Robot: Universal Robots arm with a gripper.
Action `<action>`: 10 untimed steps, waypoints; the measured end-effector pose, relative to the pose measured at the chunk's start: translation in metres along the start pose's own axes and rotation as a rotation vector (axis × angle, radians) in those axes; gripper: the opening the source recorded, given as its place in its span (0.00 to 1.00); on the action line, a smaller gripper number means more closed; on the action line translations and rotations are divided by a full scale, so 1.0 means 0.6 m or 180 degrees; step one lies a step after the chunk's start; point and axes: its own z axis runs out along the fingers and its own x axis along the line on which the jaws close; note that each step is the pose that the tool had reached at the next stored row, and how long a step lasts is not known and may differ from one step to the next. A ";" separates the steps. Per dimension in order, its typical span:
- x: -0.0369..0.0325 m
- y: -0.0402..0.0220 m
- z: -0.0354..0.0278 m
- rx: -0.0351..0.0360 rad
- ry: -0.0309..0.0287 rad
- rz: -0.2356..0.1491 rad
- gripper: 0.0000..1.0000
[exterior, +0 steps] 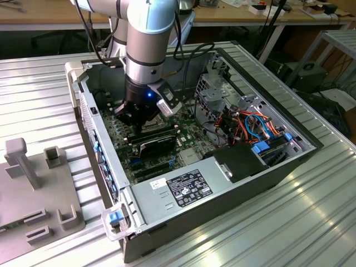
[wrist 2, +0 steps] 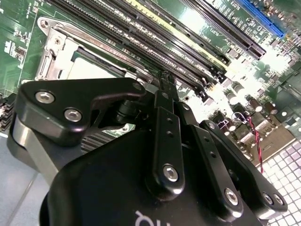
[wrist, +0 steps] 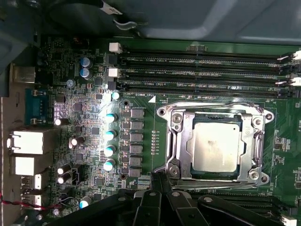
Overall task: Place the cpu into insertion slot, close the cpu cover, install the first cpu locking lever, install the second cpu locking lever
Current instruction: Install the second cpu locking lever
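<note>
**CPU seated, cover down over it**

I hang inside the open computer case (exterior: pixel 222 167) that rests on the ribbed metal bench (exterior: pixel 311 222), my gripper (exterior: pixel 139 123) low over the green motherboard (wrist: pixel 141 75). In the first wrist view the cpu (wrist: pixel 217 147) lies flat in the insertion slot (wrist: pixel 241 121), its dull silver top showing through the big square hole of the cpu cover (wrist: pixel 178 141), which lies flat down around it. A thin wire lever (wrist: pixel 207 104) runs along the cover's edge nearest the long black memory slots (wrist: pixel 202 70).

My fingers (wrist 2: pixel 168 89) come together to a narrow tip with no gap visible between them, and they hold nothing. In the second wrist view that tip sits just beside the socket, at about 3 o'clock from the pale chip top.
</note>
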 end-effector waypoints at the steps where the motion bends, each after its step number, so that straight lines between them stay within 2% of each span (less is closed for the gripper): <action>1: 0.001 0.000 0.000 0.0000 0.0000 0.0000 0.11; 6: 0.001 0.002 0.001 0.0000 0.0000 0.0001 0.11; 10: 0.001 0.002 0.003 -0.0013 0.0000 0.0002 0.11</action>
